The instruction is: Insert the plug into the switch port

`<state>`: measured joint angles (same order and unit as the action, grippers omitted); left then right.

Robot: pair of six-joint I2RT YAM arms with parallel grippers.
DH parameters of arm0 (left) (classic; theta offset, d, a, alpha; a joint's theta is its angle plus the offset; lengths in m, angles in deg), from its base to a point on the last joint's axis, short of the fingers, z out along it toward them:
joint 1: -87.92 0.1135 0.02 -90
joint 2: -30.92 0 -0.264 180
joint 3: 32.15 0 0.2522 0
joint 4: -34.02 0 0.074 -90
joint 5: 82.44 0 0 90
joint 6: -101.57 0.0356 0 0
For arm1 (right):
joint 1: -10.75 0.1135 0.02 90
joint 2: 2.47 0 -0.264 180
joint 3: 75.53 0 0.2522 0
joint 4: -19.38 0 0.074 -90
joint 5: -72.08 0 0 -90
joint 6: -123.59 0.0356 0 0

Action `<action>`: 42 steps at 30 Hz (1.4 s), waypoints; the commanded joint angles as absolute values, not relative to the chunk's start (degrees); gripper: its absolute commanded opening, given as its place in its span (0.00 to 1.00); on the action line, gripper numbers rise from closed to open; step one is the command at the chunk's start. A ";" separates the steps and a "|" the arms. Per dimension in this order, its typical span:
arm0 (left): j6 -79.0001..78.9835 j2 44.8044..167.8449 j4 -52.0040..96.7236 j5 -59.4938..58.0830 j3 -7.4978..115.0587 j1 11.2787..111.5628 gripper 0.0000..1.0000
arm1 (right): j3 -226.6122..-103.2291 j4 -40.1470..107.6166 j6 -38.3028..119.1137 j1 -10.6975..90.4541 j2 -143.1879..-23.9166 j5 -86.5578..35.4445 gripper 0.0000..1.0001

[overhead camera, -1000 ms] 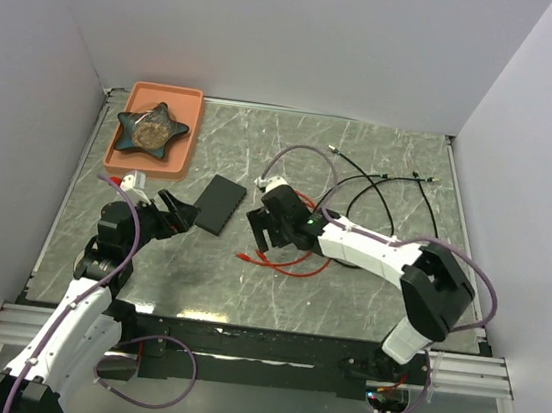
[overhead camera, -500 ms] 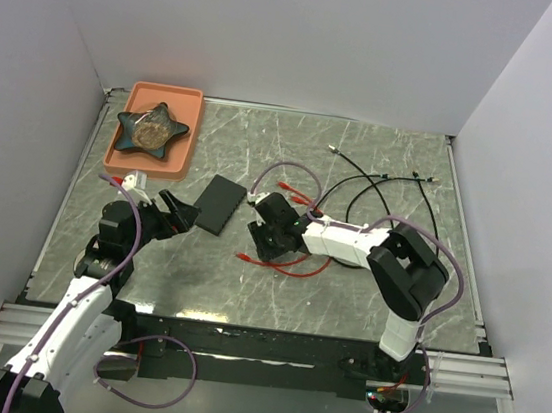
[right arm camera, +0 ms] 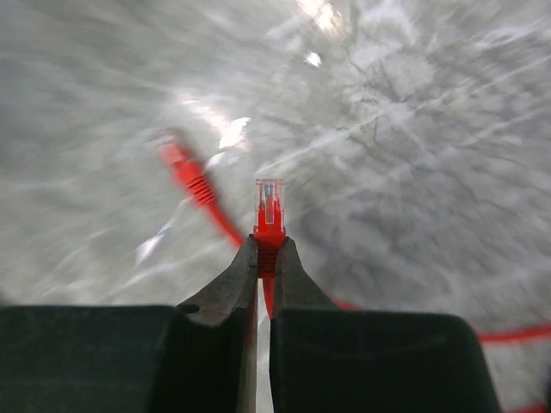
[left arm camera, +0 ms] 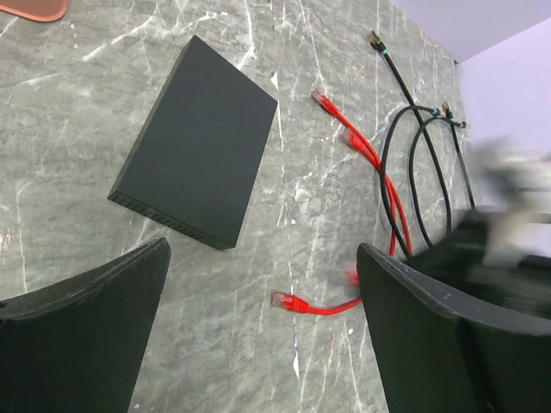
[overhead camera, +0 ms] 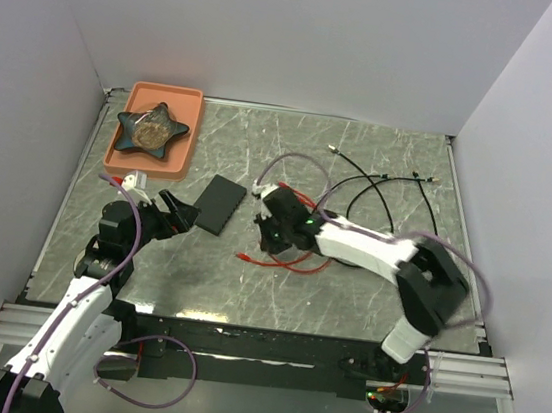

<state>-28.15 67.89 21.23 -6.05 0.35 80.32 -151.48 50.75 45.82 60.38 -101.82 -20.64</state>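
Red plug now sits clamped in the just-closed jaws of the right gripper, ready for the switch to its left; the left gripper waits, jaws apart.

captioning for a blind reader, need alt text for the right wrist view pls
The right tool is shut on a red plug whose clear tip points away, over a blurred grey marble table. A second red plug lies blurred to its left.

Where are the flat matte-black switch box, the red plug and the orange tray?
Matte-black switch box [left arm camera: 196, 142], left wrist view, top face.
Red plug [right arm camera: 269, 200], right wrist view, clear tip.
Orange tray [overhead camera: 167, 89], top external view, far rim.
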 commanded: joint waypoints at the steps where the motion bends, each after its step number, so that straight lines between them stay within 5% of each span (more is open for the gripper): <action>1: -27.63 67.31 21.84 -5.36 0.95 80.36 0.96 | -151.78 47.21 45.19 60.41 -82.92 -25.02 0.00; 7: -27.80 67.22 21.93 -5.45 0.86 80.36 0.96 | -145.99 36.76 50.63 54.27 -58.40 -36.28 0.00; 17: -28.16 65.90 21.84 -6.07 0.95 80.36 0.96 | -140.26 32.70 46.61 52.59 -37.63 -27.15 0.00; 25: -29.03 65.02 22.80 -8.17 1.04 80.36 0.96 | -141.58 42.00 40.10 52.59 -47.54 -28.28 0.00; 36: -32.11 66.69 38.44 -23.55 -3.79 80.36 0.96 | -149.21 52.82 35.97 56.53 -82.52 -36.64 0.00; 42: -34.12 70.11 48.70 -30.92 -6.08 80.10 0.98 | -146.60 43.97 37.37 58.56 -82.89 -41.29 0.00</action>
